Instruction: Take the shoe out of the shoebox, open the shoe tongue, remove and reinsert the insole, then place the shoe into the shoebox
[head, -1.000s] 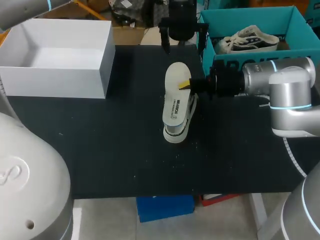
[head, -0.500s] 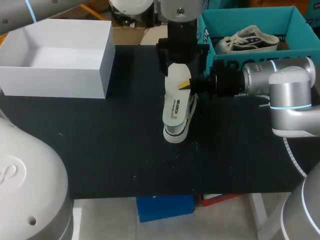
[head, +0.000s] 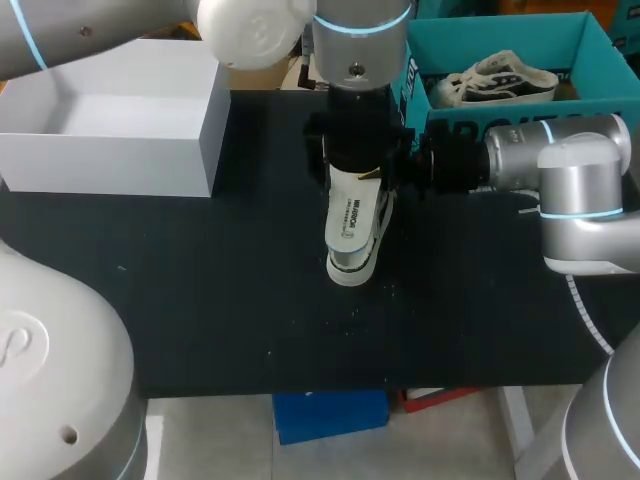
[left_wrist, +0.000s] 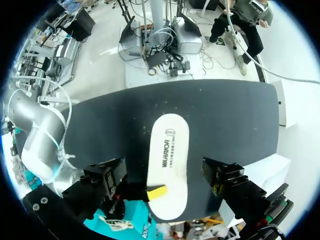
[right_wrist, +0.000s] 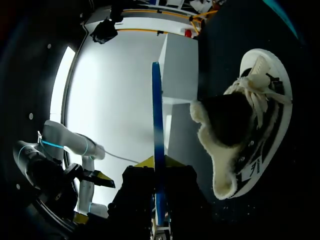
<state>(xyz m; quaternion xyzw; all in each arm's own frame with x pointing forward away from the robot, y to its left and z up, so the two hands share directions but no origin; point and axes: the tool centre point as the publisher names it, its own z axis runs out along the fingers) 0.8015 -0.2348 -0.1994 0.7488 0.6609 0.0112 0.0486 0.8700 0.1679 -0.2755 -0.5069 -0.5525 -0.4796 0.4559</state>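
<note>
The white insole (head: 347, 215) is held flat over the white shoe (head: 376, 232), which stands upright on its sole in the middle of the black table. My right gripper (head: 374, 172) comes in from the right and is shut on the insole's edge; in its wrist view the insole (right_wrist: 157, 150) shows as a thin blue line between its fingers, with the fleece-lined shoe (right_wrist: 250, 125) beside it. My left gripper (head: 358, 160) hangs open right above the insole's far end. In the left wrist view the insole (left_wrist: 167, 160) lies between its wide-spread black fingers (left_wrist: 106, 179).
A teal shoebox (head: 500, 28) with a second shoe (head: 495, 80) in it stands at the back right, close behind my right arm. A white open box (head: 110, 110) stands at the back left. A dark mat (head: 200, 300) covers the table.
My left arm has come in from the table's far edge, and it now covers the insole's far end. The right gripper, insole and shoe have not moved.
</note>
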